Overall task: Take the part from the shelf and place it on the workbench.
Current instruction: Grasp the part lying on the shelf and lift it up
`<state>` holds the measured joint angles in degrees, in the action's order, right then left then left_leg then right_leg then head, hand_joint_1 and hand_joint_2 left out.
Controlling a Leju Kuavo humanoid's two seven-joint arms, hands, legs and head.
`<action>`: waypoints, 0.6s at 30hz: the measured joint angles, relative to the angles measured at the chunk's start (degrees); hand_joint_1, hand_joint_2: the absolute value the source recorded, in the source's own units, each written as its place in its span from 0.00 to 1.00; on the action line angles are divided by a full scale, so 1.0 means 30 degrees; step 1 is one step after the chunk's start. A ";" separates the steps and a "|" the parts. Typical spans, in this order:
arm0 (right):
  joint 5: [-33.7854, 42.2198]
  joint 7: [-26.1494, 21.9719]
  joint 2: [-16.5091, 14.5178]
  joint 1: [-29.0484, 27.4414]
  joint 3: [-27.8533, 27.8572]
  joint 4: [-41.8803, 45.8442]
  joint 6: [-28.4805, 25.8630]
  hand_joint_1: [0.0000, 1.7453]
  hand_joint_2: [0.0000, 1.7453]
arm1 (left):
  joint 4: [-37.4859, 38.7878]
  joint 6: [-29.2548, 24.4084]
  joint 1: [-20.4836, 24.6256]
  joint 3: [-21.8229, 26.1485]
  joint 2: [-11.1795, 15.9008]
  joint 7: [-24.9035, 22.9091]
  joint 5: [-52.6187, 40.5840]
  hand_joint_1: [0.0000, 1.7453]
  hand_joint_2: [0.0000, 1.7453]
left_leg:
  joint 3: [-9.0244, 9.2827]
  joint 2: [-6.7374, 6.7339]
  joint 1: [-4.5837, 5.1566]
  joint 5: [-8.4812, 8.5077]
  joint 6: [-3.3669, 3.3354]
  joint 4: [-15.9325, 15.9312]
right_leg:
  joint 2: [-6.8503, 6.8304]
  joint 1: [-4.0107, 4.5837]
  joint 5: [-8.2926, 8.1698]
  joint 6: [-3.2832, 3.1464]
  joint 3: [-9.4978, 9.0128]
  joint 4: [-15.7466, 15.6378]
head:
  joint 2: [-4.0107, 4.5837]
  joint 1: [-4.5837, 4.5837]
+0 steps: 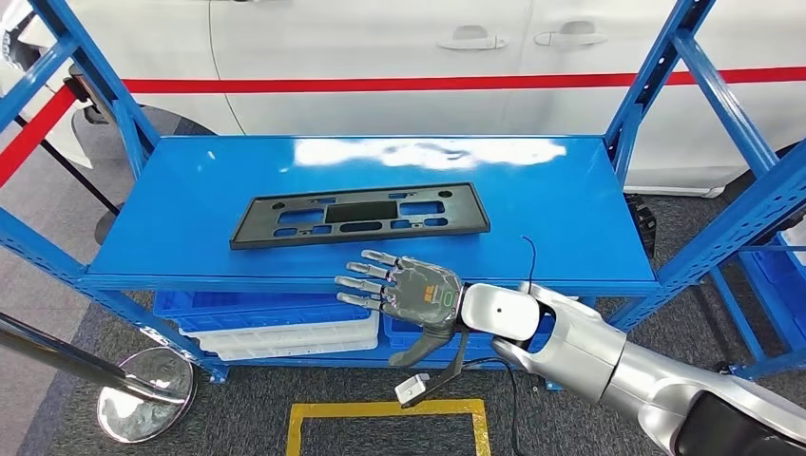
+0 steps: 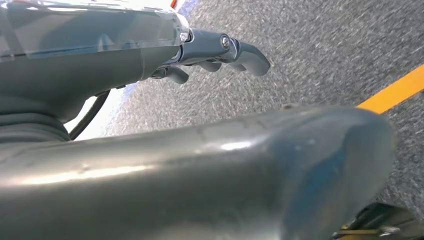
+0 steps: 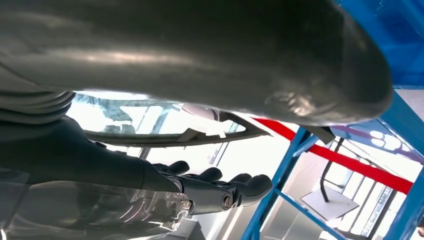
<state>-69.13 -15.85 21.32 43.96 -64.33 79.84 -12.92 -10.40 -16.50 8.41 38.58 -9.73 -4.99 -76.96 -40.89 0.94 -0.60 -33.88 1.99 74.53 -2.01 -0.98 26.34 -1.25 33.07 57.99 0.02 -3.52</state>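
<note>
Inspector: Your right hand (image 1: 409,294) hovers at the near edge of the blue shelf (image 1: 570,209), fingers spread wide and holding nothing. I judge that is set for sliding under.

Operator: The part?

Inspector: The black plate (image 1: 359,215) lies flat mid-shelf, just beyond the fingertips, untouched. Your left hand (image 2: 215,55) hangs over floor, fingers extended, empty.

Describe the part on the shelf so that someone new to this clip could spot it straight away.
Find the blue metal rack standing in front of the white car. On its top shelf lies the part, a long, flat black rectangular panel with several cut-out openings. It is the one dark thing on that blue surface, just beyond the right hand, whose spread fingers hold nothing.
</note>
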 joint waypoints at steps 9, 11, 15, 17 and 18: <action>0.0057 0.0024 0.0033 0.0161 -0.0120 0.0044 0.0026 0.00 0.00 | 0.0000 0.0000 -0.0027 0.0005 0.0022 -0.0038 -0.0002 0.00 0.00 | 0.1731 0.0309 0.0187 0.3575 -0.0835 -0.5564 | 0.0072 0.0110 0.0928 0.0677 -0.1082 -0.0073 | 0.0000 -0.0002; 0.0173 0.0067 0.0027 0.0268 -0.0118 -0.0014 0.0088 0.00 0.00 | 0.0000 0.0005 0.0010 0.0007 0.0009 -0.0062 -0.0053 0.00 0.00 | 0.1972 0.0386 0.0066 0.3576 -0.1052 -0.5779 | 0.0164 0.0031 0.1355 0.0819 -0.0725 0.0737 | 0.0000 0.0000; 0.0510 0.0200 -0.0042 0.0363 -0.0109 -0.0634 0.0279 0.00 0.00 | 0.0000 0.0049 0.0155 0.0004 -0.0018 -0.0140 -0.0133 0.00 0.00 | 0.2265 0.0582 0.0032 0.3341 -0.1255 -0.5820 | 0.0400 -0.0121 0.2472 0.0948 0.1961 0.5072 | 0.0000 0.0002; 0.0734 0.0337 -0.0044 0.0432 -0.0053 -0.1135 0.0333 0.00 0.00 | 0.0000 0.0086 0.0137 0.0007 -0.0035 -0.0173 -0.0166 0.00 0.00 | 0.2542 0.0742 0.0031 0.3116 -0.1217 -0.5784 | 0.0392 -0.0163 0.1307 0.0932 0.2173 0.4564 | 0.0000 0.0002; 0.0856 0.0390 -0.0049 0.0518 0.0007 -0.1427 0.0335 0.00 0.00 | 0.0000 0.0102 0.0128 0.0007 -0.0057 -0.0180 -0.0204 0.00 0.00 | 0.2715 0.0805 0.0034 0.2976 -0.1174 -0.5758 | 0.0333 -0.0164 0.0354 0.0877 0.1823 0.3392 | 0.0000 0.0002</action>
<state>-66.57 -14.68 21.17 45.52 -64.31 75.56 -11.91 -10.40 -16.20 8.79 38.60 -9.90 -5.54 -77.57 -32.74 3.36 -0.50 -24.96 -1.53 57.26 -1.01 -1.47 27.40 1.39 38.54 68.16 0.02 -3.52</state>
